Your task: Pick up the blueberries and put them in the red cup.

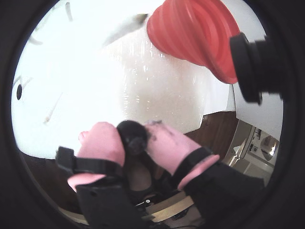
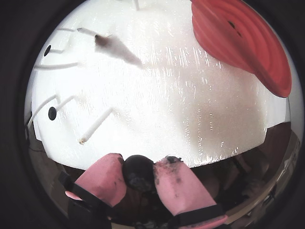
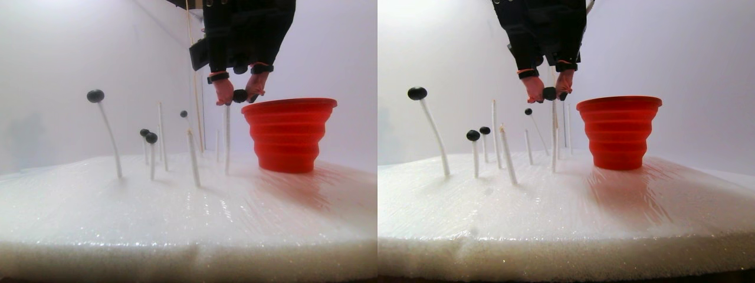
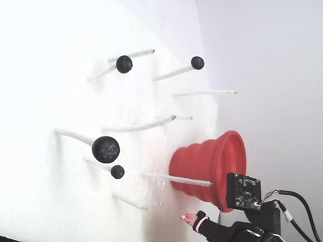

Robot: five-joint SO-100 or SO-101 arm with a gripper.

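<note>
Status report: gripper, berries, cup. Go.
Gripper shut on one blueberry, airborne. Red cup upright, beside it, not under. Four blueberries on sticks. Path looks clear.

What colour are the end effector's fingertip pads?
Pink, smudged with dark marks; clearest in a wrist view on the fingers.

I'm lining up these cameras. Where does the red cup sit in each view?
A wrist view: red cup, top right.
Another wrist view: top right.
Stereo pair: right of centre in both halves.
Fixed view: lower right, lying sideways.
Shared landmark: the white foam.
</note>
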